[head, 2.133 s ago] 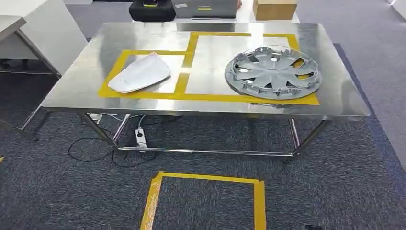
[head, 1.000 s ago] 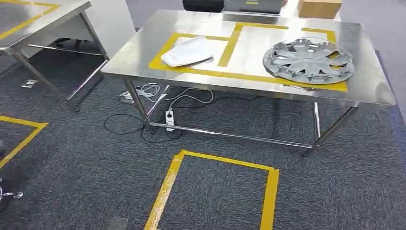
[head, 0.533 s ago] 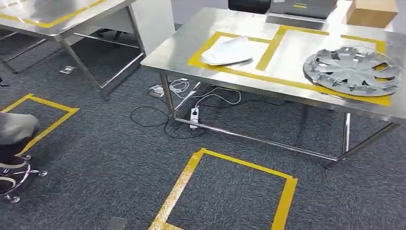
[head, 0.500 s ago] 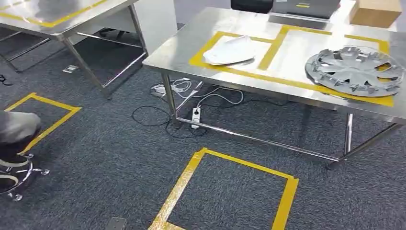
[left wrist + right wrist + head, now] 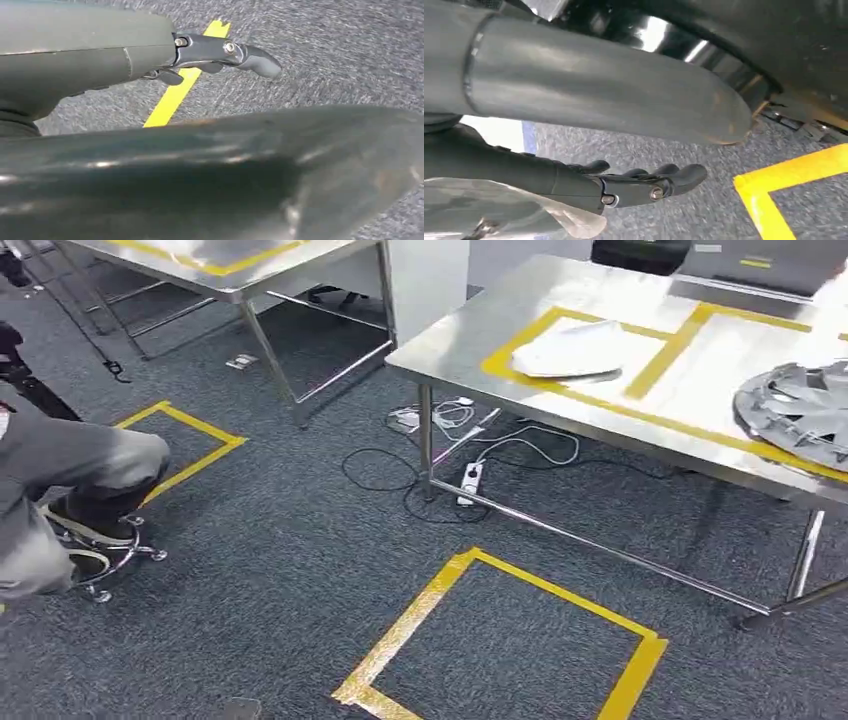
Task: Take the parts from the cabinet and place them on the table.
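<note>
Dark grey carpet (image 5: 300, 540) underfoot, seated person's legs (image 5: 70, 480) close: you risk clipping them. Left hand (image 5: 220, 52) and right hand (image 5: 644, 182) empty, fingers loosely extended.

Dark grey carpet (image 5: 280, 540) with a yellow tape square (image 5: 500, 640) at 6 o'clock (steel table (image 5: 450, 340) at 1).

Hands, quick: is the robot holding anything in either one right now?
Left hand: holds nothing, fingers look stretched out, so open.
Right hand: holds nothing, fingers extended, open.
</note>
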Robot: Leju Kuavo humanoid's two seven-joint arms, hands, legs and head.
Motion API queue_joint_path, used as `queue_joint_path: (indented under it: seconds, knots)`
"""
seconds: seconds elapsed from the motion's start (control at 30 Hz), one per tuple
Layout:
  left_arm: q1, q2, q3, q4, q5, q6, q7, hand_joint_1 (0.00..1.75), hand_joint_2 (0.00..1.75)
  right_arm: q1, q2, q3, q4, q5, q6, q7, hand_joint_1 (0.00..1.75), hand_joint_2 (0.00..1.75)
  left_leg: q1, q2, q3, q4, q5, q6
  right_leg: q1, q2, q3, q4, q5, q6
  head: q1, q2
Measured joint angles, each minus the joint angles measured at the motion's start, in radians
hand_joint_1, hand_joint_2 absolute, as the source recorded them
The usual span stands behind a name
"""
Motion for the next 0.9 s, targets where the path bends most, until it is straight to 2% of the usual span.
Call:
queue_joint_path:
  seconds: [0.07,0.1,0.13,0.17,0.2,0.23,0.27,0.3,0.33,0.4,0.43,0.47,0.5,0.53,0.57,0.6,0.63,0.67,0.7,0.73,0.77,0.8,0.83,0.87,0.9]
  knots:
    - [0.008,0.001,0.001,0.000,0.000,-0.001,0.000,0.00,0.00,-0.003,0.000,0.003,0.000,0.005,0.012,0.001,0.00,0.00,-0.004,-0.019,-0.008,0.003,-0.003,0.008,0.000,-0.021,0.018,-0.002,-0.002,0.009,0.002,0.000]
    - [0.008,0.002,0.002,0.000,0.000,-0.001,0.000,0.00,0.00,-0.007,0.000,0.004,0.000,0.010,0.014,0.001,0.00,0.00,0.000,-0.032,-0.004,-0.003,0.002,0.016,-0.001,-0.026,0.021,-0.001,-0.007,0.016,0.000,0.000]
    - [0.009,0.002,0.002,0.000,0.000,-0.001,0.000,0.00,0.00,-0.008,0.000,0.007,0.000,0.014,0.014,0.001,0.00,0.00,0.005,-0.039,-0.004,-0.007,0.006,0.022,-0.004,0.023,0.012,0.012,-0.023,0.024,0.003,0.000]
    - [0.007,0.002,0.002,0.000,0.000,-0.001,0.000,0.00,0.00,-0.007,0.000,0.013,0.000,0.018,0.014,0.001,0.00,0.00,0.006,-0.051,-0.007,-0.007,0.009,0.029,-0.006,0.074,-0.012,0.061,-0.060,0.025,0.009,0.000]
    - [0.004,0.001,0.002,0.000,0.000,-0.002,0.000,0.00,0.00,-0.006,0.000,0.014,0.002,0.020,0.015,0.001,0.00,0.00,0.006,-0.063,-0.011,-0.006,0.011,0.034,-0.008,0.095,-0.050,0.143,-0.103,0.026,0.009,0.000]
    - [0.001,0.000,0.002,0.000,0.000,-0.002,0.000,0.00,0.00,-0.005,0.000,0.015,0.003,0.020,0.016,0.001,0.00,0.00,0.005,-0.076,-0.013,-0.006,0.012,0.036,-0.007,0.103,-0.091,0.227,-0.136,0.025,0.008,0.000]
    - [0.001,0.000,0.002,0.000,0.000,-0.002,0.000,0.00,0.00,-0.004,-0.001,0.015,0.004,0.021,0.018,-0.004,0.00,0.00,0.004,-0.091,-0.014,-0.006,0.013,0.037,-0.006,0.106,-0.126,0.294,-0.155,0.025,0.010,0.000]
    - [0.003,0.000,0.002,0.000,0.000,-0.002,0.000,0.00,0.00,-0.007,-0.001,0.016,0.005,0.021,0.018,-0.005,0.00,0.00,0.003,-0.102,-0.014,-0.006,0.013,0.037,-0.006,0.106,-0.142,0.320,-0.152,0.024,0.009,0.000]
    - [0.005,0.001,0.002,0.000,0.000,-0.002,0.000,0.00,0.00,-0.009,-0.001,0.018,0.005,0.021,0.018,-0.004,0.00,0.00,0.003,-0.117,-0.013,-0.005,0.013,0.037,-0.006,0.107,-0.137,0.301,-0.124,0.022,0.008,0.000]
    - [0.004,0.000,0.002,0.000,0.000,-0.002,0.000,0.00,0.00,-0.008,-0.001,0.021,0.005,0.022,0.018,-0.003,0.00,0.00,0.004,-0.149,-0.012,-0.002,0.013,0.036,-0.007,0.117,-0.077,0.158,-0.027,0.018,0.009,0.000]
    - [0.004,0.000,0.002,0.000,-0.003,-0.004,0.000,0.00,0.00,-0.008,-0.002,0.022,0.005,0.023,0.019,-0.003,0.00,0.00,0.004,-0.163,-0.013,0.002,0.013,0.034,-0.010,0.155,-0.041,0.072,0.018,0.015,0.009,0.000]
    - [0.003,0.000,0.002,0.000,-0.003,-0.005,0.000,0.00,0.00,-0.006,-0.003,0.022,0.007,0.022,0.024,-0.004,0.00,0.00,0.001,-0.174,-0.018,0.007,0.013,0.029,-0.013,0.212,-0.031,0.045,0.005,0.013,0.008,0.000]
    - [0.001,0.000,0.002,0.000,-0.005,-0.005,0.000,0.00,0.00,-0.006,-0.003,0.023,0.008,0.022,0.027,-0.005,0.00,0.00,0.002,-0.186,-0.028,0.016,0.013,0.023,-0.018,0.209,-0.022,0.014,-0.002,0.014,0.007,0.000]
    - [0.002,0.000,0.002,0.000,-0.007,-0.005,0.000,0.00,0.00,-0.007,-0.003,0.023,0.008,0.020,0.029,-0.008,0.00,0.00,0.006,-0.196,-0.036,0.014,0.018,0.015,-0.013,0.201,-0.015,0.023,-0.002,0.012,0.006,0.000]
    - [0.004,0.001,0.002,0.000,-0.010,-0.005,0.000,0.00,0.00,-0.007,-0.003,0.023,0.008,0.016,0.030,-0.013,0.00,0.00,0.008,-0.208,-0.039,0.012,0.023,0.008,-0.010,0.192,-0.016,0.026,-0.001,0.008,0.008,0.000]
    - [0.008,0.002,0.002,0.000,-0.013,-0.005,0.000,0.00,0.00,-0.007,-0.003,0.023,0.008,0.011,0.030,-0.018,0.00,0.00,0.006,-0.222,-0.041,0.011,0.027,0.000,-0.014,0.179,-0.015,0.021,0.004,0.000,0.007,0.000]
    - [0.009,0.006,0.002,0.000,-0.014,-0.006,0.000,0.00,0.00,-0.008,-0.003,0.022,0.008,0.008,0.032,-0.024,0.00,0.00,0.007,-0.211,-0.044,0.021,0.018,-0.001,-0.021,0.159,-0.011,0.014,0.009,-0.009,0.009,0.000]
    - [0.009,0.003,0.002,0.000,-0.014,-0.006,0.000,0.00,0.00,-0.007,-0.004,0.022,0.008,0.005,0.032,-0.030,0.00,0.00,0.000,-0.156,-0.056,0.050,-0.005,-0.007,-0.020,0.148,-0.008,0.012,0.009,-0.014,-0.002,0.000]
    - [0.007,0.003,0.003,0.000,-0.015,-0.006,0.000,0.00,0.00,-0.005,-0.004,0.022,0.009,0.002,0.035,-0.034,0.00,0.00,0.003,-0.118,-0.086,0.114,-0.044,-0.013,-0.017,0.130,-0.007,0.012,0.007,-0.017,-0.011,0.000]
    - [0.004,0.004,0.002,0.000,-0.017,-0.006,0.000,0.00,0.00,-0.003,-0.004,0.022,0.009,0.001,0.037,-0.035,0.00,0.00,0.007,-0.099,-0.123,0.196,-0.083,-0.018,-0.015,0.110,-0.006,0.012,0.006,-0.019,-0.010,0.000]
    - [0.003,0.004,0.002,0.000,-0.018,-0.006,0.000,0.00,0.00,-0.001,-0.006,0.021,0.009,0.001,0.039,-0.035,0.00,0.00,0.010,-0.091,-0.161,0.278,-0.116,-0.022,-0.013,0.090,-0.007,0.013,0.005,-0.020,-0.010,0.000]
    - [0.004,0.004,0.002,0.000,-0.021,-0.007,0.000,0.00,0.00,-0.001,-0.007,0.020,0.009,0.000,0.040,-0.035,0.00,0.00,0.012,-0.089,-0.178,0.318,-0.124,-0.024,-0.012,0.076,-0.007,0.013,0.004,-0.021,-0.010,0.000]
    - [0.007,0.004,0.002,0.000,-0.023,-0.008,0.000,0.00,0.00,-0.001,-0.008,0.020,0.009,0.000,0.042,-0.035,0.00,0.00,0.014,-0.087,-0.173,0.311,-0.106,-0.026,-0.012,0.061,-0.005,0.013,0.002,-0.021,-0.010,0.000]
    - [0.009,0.004,0.002,0.000,-0.024,-0.008,0.000,0.00,0.00,-0.002,-0.008,0.019,0.009,0.000,0.044,-0.035,0.00,0.00,0.015,-0.084,-0.147,0.263,-0.072,-0.025,-0.012,0.049,-0.004,0.013,0.000,-0.020,-0.010,0.000]
    - [0.010,0.004,0.002,0.000,-0.026,-0.007,0.001,0.00,0.00,-0.003,-0.008,0.019,0.009,0.000,0.046,-0.035,0.00,0.00,0.015,-0.077,-0.104,0.182,-0.029,-0.022,-0.012,0.037,0.000,0.013,-0.002,-0.018,-0.010,0.000]
